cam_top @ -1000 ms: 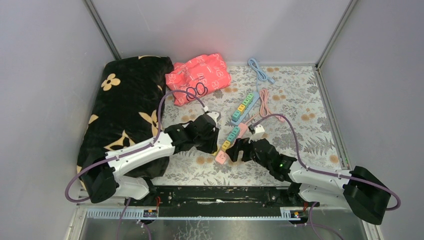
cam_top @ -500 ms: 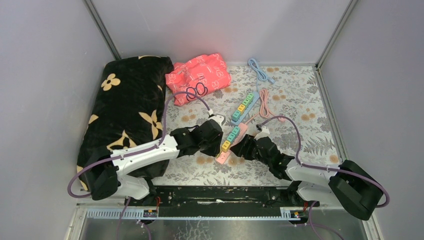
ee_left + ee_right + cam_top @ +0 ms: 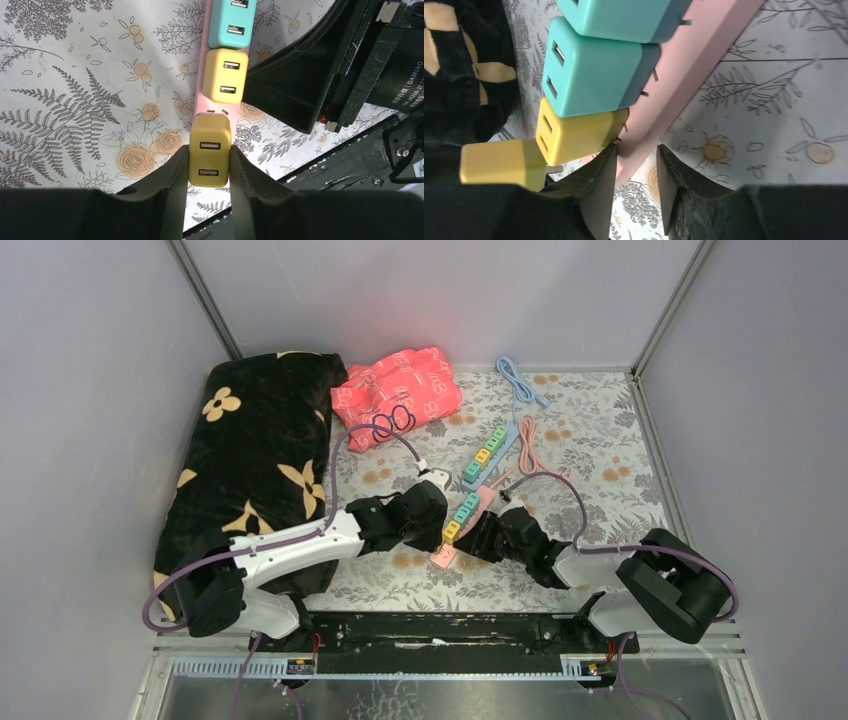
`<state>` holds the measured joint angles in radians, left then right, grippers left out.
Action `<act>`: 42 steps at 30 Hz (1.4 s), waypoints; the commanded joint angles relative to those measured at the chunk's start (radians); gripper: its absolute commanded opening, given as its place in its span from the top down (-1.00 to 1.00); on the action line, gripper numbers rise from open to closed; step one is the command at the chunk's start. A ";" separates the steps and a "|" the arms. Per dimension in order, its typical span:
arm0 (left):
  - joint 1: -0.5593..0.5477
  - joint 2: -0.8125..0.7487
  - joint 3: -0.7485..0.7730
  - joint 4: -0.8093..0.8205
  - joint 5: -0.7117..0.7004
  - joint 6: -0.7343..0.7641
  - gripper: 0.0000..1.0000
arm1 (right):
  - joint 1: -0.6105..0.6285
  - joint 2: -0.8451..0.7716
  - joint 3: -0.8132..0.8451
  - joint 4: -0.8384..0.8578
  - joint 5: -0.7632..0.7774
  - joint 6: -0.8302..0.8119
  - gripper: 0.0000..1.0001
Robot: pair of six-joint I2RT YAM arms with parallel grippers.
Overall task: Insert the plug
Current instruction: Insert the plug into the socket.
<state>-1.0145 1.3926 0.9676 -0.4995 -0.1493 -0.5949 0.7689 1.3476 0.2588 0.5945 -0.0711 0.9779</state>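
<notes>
The left gripper (image 3: 209, 167) is clamped on the plug (image 3: 210, 145), a small mustard-yellow cube with rounded corners and two USB slots in its top face. The gripper's matte black fingers (image 3: 170, 190) press its two flat sides. The plug sits over the near end of the strip (image 3: 218, 106), a long, smooth pink plastic bar lying on a tablecloth (image 3: 75, 100) printed with grey ferns and orange flowers. A pair of thin socket slots shows on the strip just beyond the plug. Past them stands a second yellow cube (image 3: 223, 76), already seated, and then a teal cube (image 3: 232, 25) of the same boxy shape. In the right wrist view the plug is tilted, and a bare metal prong points towards the strip, not in a socket. The right gripper (image 3: 636, 155) comes in low from the other side with its jaws narrow, its wedge-shaped fingers (image 3: 594, 190) straddling the strip's near end. Whether the pads actually press the plastic cannot be told. From above, the two black grippers meet at that end of the strip, almost touching each other. A second strip (image 3: 490, 452), pale blue, lies just beyond the pink one with more cubes on it, and its cable (image 3: 520, 380) runs towards the back. At the left edge lies a plush black blanket (image 3: 250, 460) with tan flower shapes. Beside it is a crumpled coral cloth (image 3: 398, 390) printed in white.
</notes>
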 commanded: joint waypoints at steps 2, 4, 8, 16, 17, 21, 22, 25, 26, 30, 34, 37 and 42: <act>-0.006 0.013 -0.022 0.075 -0.033 -0.017 1.00 | -0.008 0.053 0.050 0.051 -0.063 0.032 0.23; -0.007 0.017 -0.025 0.075 -0.035 -0.017 1.00 | -0.008 0.056 0.054 0.033 -0.058 0.036 0.26; -0.007 0.017 -0.030 0.086 -0.041 -0.015 1.00 | -0.007 0.051 0.060 -0.008 -0.039 0.039 0.29; -0.006 0.036 -0.040 0.110 -0.052 -0.020 1.00 | -0.007 0.080 0.063 0.004 -0.060 0.048 0.30; -0.006 0.036 -0.046 0.118 -0.052 -0.020 1.00 | -0.007 0.083 0.063 0.007 -0.062 0.048 0.31; -0.007 0.042 -0.064 0.145 -0.051 -0.023 1.00 | -0.008 0.087 0.063 0.010 -0.065 0.050 0.31; -0.007 0.045 -0.067 0.148 -0.054 -0.022 1.00 | -0.007 0.087 0.063 0.010 -0.065 0.050 0.31; -0.012 0.057 -0.072 0.150 -0.071 -0.019 1.00 | -0.008 0.091 0.065 0.010 -0.068 0.052 0.31; -0.013 0.061 -0.072 0.151 -0.073 -0.020 1.00 | -0.007 0.093 0.066 0.011 -0.069 0.052 0.31; -0.027 0.074 -0.078 0.159 -0.095 -0.020 1.00 | -0.008 0.100 0.065 0.017 -0.076 0.054 0.31; -0.043 0.075 -0.081 0.165 -0.124 -0.022 1.00 | -0.008 0.104 0.068 0.018 -0.081 0.053 0.31; -0.055 0.060 -0.081 0.171 -0.152 -0.021 1.00 | -0.008 0.110 0.066 0.023 -0.085 0.054 0.31; -0.070 0.019 -0.095 0.195 -0.184 -0.012 1.00 | -0.008 0.111 0.068 0.026 -0.087 0.054 0.31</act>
<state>-1.0687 1.4418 0.8986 -0.3809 -0.2707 -0.6044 0.7521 1.4250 0.2966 0.6258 -0.1516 1.0412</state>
